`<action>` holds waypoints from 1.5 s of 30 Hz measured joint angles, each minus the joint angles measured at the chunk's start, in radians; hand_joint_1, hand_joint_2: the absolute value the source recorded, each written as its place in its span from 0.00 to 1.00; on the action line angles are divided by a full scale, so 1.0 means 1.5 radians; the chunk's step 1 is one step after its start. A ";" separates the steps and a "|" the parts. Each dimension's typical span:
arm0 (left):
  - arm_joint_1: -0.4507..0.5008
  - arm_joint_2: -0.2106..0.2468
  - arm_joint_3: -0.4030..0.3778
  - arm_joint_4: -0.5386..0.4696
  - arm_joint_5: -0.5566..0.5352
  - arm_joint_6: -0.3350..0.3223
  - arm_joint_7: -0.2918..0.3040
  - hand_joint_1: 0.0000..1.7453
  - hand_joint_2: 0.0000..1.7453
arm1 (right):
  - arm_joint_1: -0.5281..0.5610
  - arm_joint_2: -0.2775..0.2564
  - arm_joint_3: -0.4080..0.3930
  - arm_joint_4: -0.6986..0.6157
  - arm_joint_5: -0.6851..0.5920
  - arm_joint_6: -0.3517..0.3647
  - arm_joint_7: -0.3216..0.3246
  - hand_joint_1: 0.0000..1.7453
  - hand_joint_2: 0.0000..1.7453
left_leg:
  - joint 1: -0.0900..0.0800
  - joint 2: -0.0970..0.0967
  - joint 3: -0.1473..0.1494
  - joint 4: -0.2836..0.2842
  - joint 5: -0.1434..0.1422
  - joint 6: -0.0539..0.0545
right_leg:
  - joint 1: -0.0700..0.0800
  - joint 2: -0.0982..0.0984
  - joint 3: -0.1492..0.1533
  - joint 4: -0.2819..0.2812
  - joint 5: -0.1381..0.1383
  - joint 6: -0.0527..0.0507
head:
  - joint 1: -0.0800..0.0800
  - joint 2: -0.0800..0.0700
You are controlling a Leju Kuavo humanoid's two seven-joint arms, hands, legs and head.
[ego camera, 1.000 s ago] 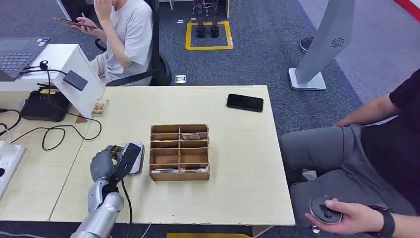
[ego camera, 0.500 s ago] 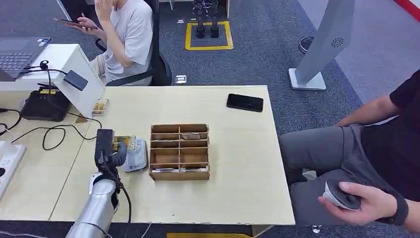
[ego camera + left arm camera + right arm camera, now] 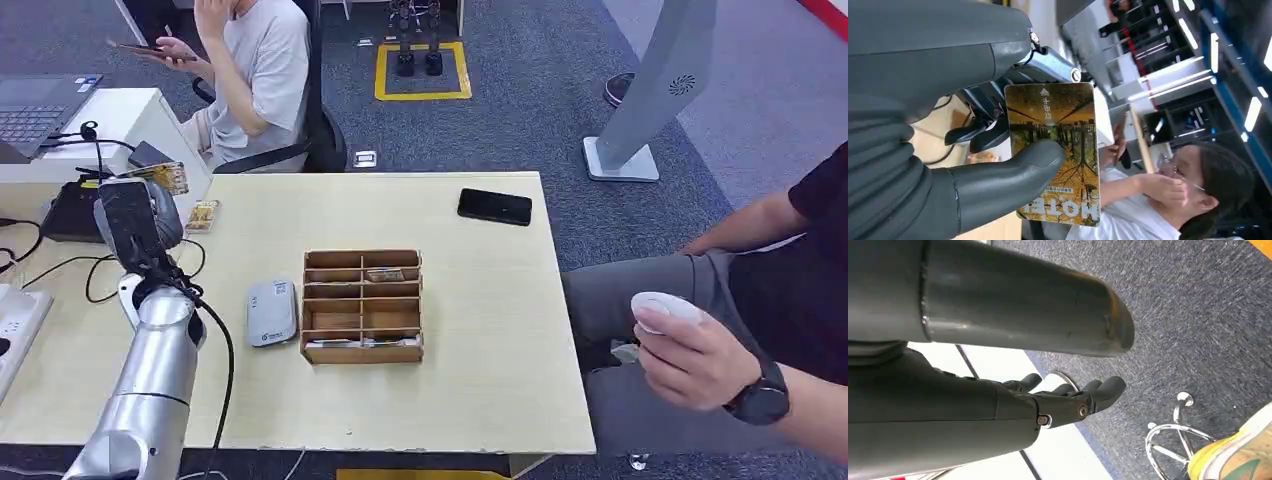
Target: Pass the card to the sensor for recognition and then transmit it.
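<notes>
Card [image 3: 1055, 150] sits pinched in the left hand [image 3: 135, 222], the thumb [image 3: 1008, 172] pressed across its printed face and dark fingers behind it; the print shows autumn trees and the word HOTEL. In the head view the hand is raised at about 10 o'clock from the box [image 3: 362, 305], over the table's [image 3: 480, 330] left edge, with the card [image 3: 160, 177] sticking out at its top, just beside the small dark sensor [image 3: 148, 154] on the white stand [image 3: 150, 125]; whether card and sensor touch I cannot tell. Right hand [image 3: 1068, 395] hangs over grey carpet, holding nothing, fingers loosely apart. On the table, a grey reader [image 3: 271, 311] lies just at 9 o'clock of the box, and a phone [image 3: 494, 207] lies at about 2 o'clock from it. A person [image 3: 255, 70] sits at 11 o'clock; another person's hand [image 3: 690, 355] at 3 o'clock holds a white puck [image 3: 660, 305].
</notes>
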 joint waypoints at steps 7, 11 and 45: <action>0.000 0.008 -0.015 -0.006 -0.063 0.026 -0.002 1.00 1.00 | 0.000 0.000 0.000 -0.002 0.003 0.003 -0.004 0.00 0.00 | 0.000 0.000 0.000 0.000 0.000 0.000 | 0.000 0.000 0.000 0.000 0.000 0.000 | 0.000 0.000; 0.004 0.022 -0.027 -0.015 -0.380 0.053 0.007 1.00 1.00 | -0.001 0.000 0.000 -0.002 0.014 0.020 -0.015 0.00 0.00 | 0.000 0.000 0.000 0.000 0.000 0.000 | 0.000 0.000 0.000 0.000 0.000 0.000 | 0.000 0.000; 0.005 0.001 0.011 -0.032 -0.638 0.055 -0.035 0.00 1.00 | -0.007 0.000 -0.001 -0.006 0.028 0.022 -0.021 0.00 0.00 | 0.000 0.000 -0.001 0.000 0.000 0.000 | 0.000 0.000 -0.001 0.000 0.000 0.000 | 0.000 0.000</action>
